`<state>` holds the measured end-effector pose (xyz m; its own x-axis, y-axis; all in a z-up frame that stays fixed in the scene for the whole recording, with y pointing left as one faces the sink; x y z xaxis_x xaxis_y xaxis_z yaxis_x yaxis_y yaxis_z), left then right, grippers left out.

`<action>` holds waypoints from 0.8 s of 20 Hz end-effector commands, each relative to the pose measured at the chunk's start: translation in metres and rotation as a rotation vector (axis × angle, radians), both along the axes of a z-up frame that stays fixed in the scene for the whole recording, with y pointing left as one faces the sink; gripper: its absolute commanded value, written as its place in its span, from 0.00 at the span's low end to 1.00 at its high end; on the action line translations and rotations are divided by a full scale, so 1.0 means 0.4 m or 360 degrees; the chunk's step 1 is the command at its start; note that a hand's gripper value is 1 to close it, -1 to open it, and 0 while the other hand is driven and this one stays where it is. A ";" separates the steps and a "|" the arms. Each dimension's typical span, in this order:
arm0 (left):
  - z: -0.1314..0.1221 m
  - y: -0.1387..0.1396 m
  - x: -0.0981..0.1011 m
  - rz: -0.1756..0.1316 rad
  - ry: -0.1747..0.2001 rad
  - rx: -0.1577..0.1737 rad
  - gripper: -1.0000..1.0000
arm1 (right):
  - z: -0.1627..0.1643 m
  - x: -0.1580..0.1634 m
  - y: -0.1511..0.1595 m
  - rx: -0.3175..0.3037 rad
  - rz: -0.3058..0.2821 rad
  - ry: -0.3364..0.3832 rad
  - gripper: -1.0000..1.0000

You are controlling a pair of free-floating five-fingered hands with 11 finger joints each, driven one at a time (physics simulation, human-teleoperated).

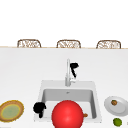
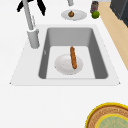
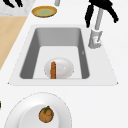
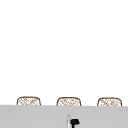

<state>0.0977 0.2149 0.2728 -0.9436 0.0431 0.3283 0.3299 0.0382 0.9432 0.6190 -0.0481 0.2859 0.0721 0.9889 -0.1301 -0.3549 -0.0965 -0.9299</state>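
Right hand [image 1: 74, 68]: beside the upper part of the faucet [image 1: 67, 72], at the back edge of the sink [image 1: 93, 100]. In the front view the fingers hang downward, loosely spread, just right of the spout. The right side view [image 3: 100, 7] shows dark fingers on both sides of the faucet neck, draped about it; whether they actually press on the metal cannot be told. The left side view shows the same hand [image 2: 40, 6] straddling the neck at the frame's top edge. The upper view catches the hand [image 4: 74, 122] next to the faucet tip.

Left hand [image 1: 39, 108]: in the air at the sink's front left corner, fingers curled, holding nothing. The right side view shows it [image 3: 13, 3] at the top left, above the counter.

Sink contents: the front view hides most of the basin behind a red sphere [image 1: 67, 114]; only a brown tip shows at the basin's right. The two side views show what lies there: a white plate [image 2: 63, 65] on the basin floor with a brown sausage [image 2: 73, 57] across it, one end over the rim.

Counter [image 1: 22, 72]: a yellow-rimmed plate [image 1: 11, 111] lies left of the sink, near the front edge. A white plate [image 1: 121, 106] sits right of the sink, bearing a small brown fruit [image 3: 46, 114]. A lime [image 1: 117, 122] lies near that plate toward the front edge. Three wicker chair backs [image 1: 68, 44] stand beyond the counter's far edge.
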 end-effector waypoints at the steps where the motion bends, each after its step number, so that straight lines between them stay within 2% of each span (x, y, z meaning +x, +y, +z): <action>1: 0.000 0.000 0.000 0.0000 0.0000 0.0000 0.50 | 0.028 0.002 -0.031 0.0000 -0.0029 0.0135 0.00; 4: 0.000 0.000 0.000 0.0000 0.0000 0.0000 0.50 | 0.040 0.005 -0.049 0.0002 -0.0034 0.0201 0.00; 6: 0.000 0.000 0.000 0.0000 0.0000 0.0000 0.50 | 0.064 0.007 -0.077 0.0058 -0.0016 0.0201 0.00; 8: 0.000 0.000 0.000 0.0000 0.0000 0.0000 0.50 | 0.077 0.007 -0.097 0.0072 -0.0016 0.0236 0.00; 16: 0.000 0.000 0.000 0.0000 0.0000 0.0000 0.50 | 0.111 -0.017 -0.194 0.0090 -0.0014 0.0382 0.00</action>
